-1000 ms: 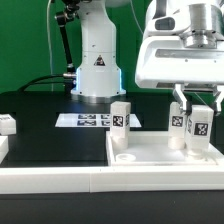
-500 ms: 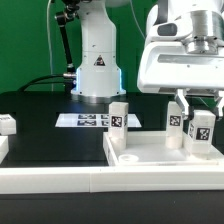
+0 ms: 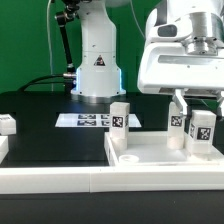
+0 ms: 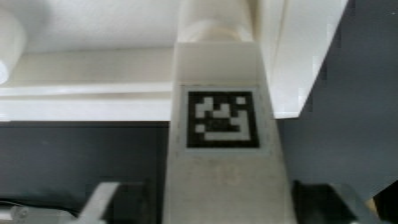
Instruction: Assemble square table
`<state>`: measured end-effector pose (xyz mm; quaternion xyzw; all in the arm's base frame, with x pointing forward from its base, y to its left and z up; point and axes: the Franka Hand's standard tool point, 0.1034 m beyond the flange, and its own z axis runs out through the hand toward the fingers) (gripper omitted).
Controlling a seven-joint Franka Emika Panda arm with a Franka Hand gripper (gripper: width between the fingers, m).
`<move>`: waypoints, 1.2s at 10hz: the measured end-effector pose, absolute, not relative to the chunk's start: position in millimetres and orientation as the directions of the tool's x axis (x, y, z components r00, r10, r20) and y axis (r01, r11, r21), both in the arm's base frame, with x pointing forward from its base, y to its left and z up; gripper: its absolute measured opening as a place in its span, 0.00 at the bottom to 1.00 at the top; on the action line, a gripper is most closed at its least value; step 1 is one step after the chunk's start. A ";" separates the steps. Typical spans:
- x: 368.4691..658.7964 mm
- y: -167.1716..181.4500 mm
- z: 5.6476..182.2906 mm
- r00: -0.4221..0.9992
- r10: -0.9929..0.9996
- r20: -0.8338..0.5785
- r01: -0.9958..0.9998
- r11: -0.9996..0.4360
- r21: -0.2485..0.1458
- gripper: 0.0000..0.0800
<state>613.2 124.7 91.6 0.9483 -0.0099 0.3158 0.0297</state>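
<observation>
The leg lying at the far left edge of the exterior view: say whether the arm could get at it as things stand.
Probably yes. That leg lies alone on the black surface with nothing over it. But the tool is across the scene, straddling an upright leg on the table top, so it must lift clear first.

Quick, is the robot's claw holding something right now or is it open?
Claw: around a table leg standing on the table top. It is opening, letting go of the leg.

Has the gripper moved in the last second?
Yes. The gripper has come down slightly, judged against the top's rim in the exterior view. The leg between its fingers has come down with it and stands upright on the top.
</observation>
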 end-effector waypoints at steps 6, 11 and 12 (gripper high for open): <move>614.9 121.0 96.4 0.800 0.030 0.599 -0.014 -0.998 0.068 0.81; 613.5 117.6 98.0 0.852 0.022 0.522 -0.016 -0.998 0.068 0.81; 613.3 116.8 96.8 0.895 0.007 0.445 -0.025 -0.998 0.065 0.81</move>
